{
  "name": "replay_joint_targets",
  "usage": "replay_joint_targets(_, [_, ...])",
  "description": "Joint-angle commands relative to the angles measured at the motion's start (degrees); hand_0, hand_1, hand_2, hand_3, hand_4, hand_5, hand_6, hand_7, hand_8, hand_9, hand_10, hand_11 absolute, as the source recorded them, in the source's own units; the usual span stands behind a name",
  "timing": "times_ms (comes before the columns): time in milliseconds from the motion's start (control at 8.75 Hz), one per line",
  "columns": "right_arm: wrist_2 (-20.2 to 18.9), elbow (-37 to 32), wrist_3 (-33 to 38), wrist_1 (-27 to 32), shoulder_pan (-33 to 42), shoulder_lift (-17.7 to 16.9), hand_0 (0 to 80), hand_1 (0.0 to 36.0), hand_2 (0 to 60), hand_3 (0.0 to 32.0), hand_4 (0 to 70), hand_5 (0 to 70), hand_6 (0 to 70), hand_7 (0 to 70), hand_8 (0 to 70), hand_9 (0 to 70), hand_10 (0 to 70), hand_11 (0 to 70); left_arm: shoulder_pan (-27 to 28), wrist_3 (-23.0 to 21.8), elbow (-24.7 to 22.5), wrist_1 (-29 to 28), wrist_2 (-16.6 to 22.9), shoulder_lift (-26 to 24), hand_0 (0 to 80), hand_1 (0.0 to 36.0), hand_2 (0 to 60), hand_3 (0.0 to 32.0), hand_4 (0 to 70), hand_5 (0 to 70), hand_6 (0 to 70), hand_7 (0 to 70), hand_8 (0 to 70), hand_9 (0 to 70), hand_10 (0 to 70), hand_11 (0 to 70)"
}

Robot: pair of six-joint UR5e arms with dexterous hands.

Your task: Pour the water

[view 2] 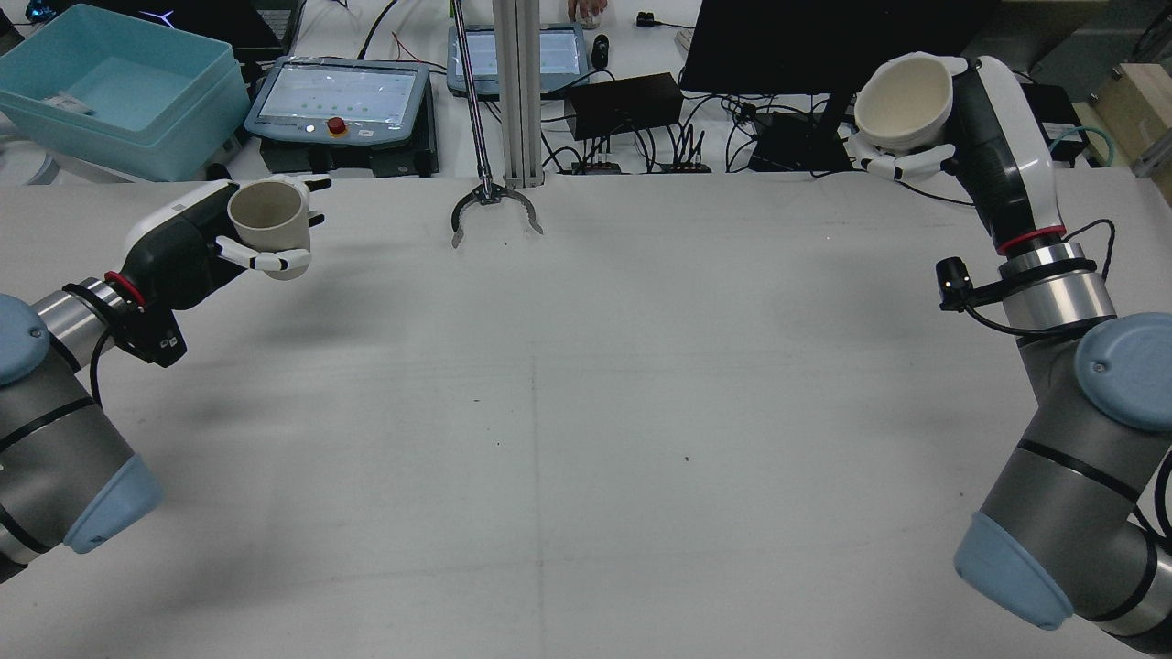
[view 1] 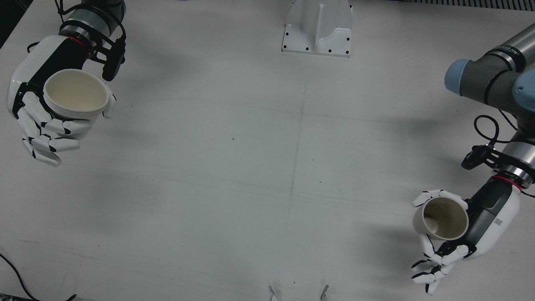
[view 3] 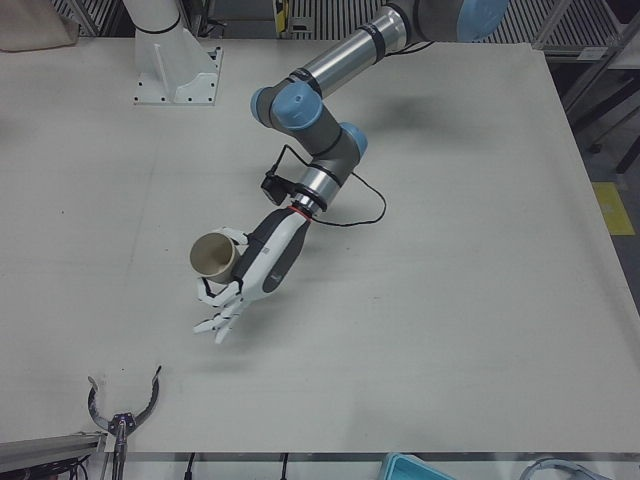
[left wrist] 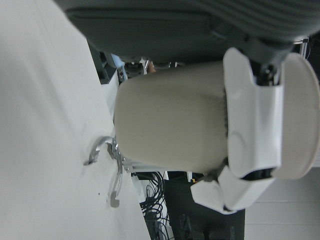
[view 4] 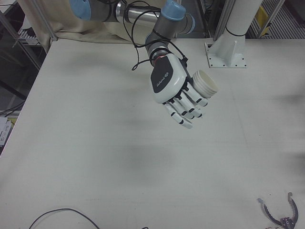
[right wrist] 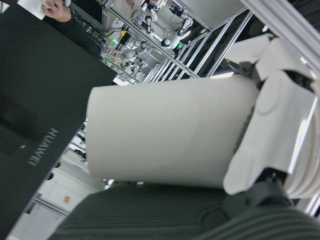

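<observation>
Beige cup (view 2: 268, 214) gripped in left hand (view 2: 197, 245) — white cup (view 2: 902, 99) gripped in right hand (view 2: 984, 128), raised.

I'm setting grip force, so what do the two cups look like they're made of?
The left hand holds a beige cup: smooth and matte, with a thick plain rim, so probably ceramic or stiff plastic. The right hand holds a white cup: thin-walled, with ridged rings under the rim, so likely disposable paper or thin plastic. Neither can be told for certain.
</observation>
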Motion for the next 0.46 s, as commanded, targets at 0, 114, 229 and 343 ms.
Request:
replay_joint_targets(0, [3.2, -15.6, 21.7, 0.8, -0.9, -0.3, 58.6, 34.9, 60.0, 0.0, 39.2, 70.0, 43.9, 41.9, 44.0, 57.0, 22.8, 35.5, -4.0, -0.8, 0.9, -7.6, -2.0, 10.4, 56.3, 36.0, 60.0, 0.0, 24.1, 70.0, 2.1, 22.8, 0.0, 3.1, 8.4, 15.8])
replay_joint_targets(114, [3.1, -17.4, 22.2, 0.9, -1.7, -0.3, 56.8, 31.7, 60.0, 0.0, 39.6, 70.0, 43.7, 42.3, 45.1, 58.8, 24.1, 37.2, -5.1, -0.8, 3.8, -11.9, -2.9, 13.2, 55.3, 36.0, 60.0, 0.0, 24.6, 70.0, 2.4, 22.9, 0.0, 3.1, 8.5, 15.9])
replay_joint_targets(229, [3.7, -19.5, 23.2, 0.9, -3.7, -0.2, 56.4, 30.3, 60.0, 0.0, 39.6, 70.0, 43.6, 42.2, 45.4, 59.2, 24.2, 37.2, -5.6, -0.9, 9.3, -17.1, -5.3, 13.9, 54.6, 36.0, 60.0, 0.0, 24.3, 70.0, 1.9, 22.8, 0.0, 3.1, 8.3, 15.5])
replay_joint_targets(343, [4.3, -19.7, 23.3, 0.9, -4.5, -0.2, 56.3, 29.8, 60.0, 0.0, 39.1, 70.0, 43.1, 41.7, 44.7, 58.4, 23.6, 36.3, -5.6, -0.9, 13.7, -22.4, -7.1, 15.1, 54.3, 36.0, 60.0, 0.0, 25.3, 70.0, 1.8, 22.9, 0.0, 3.1, 8.1, 15.1])
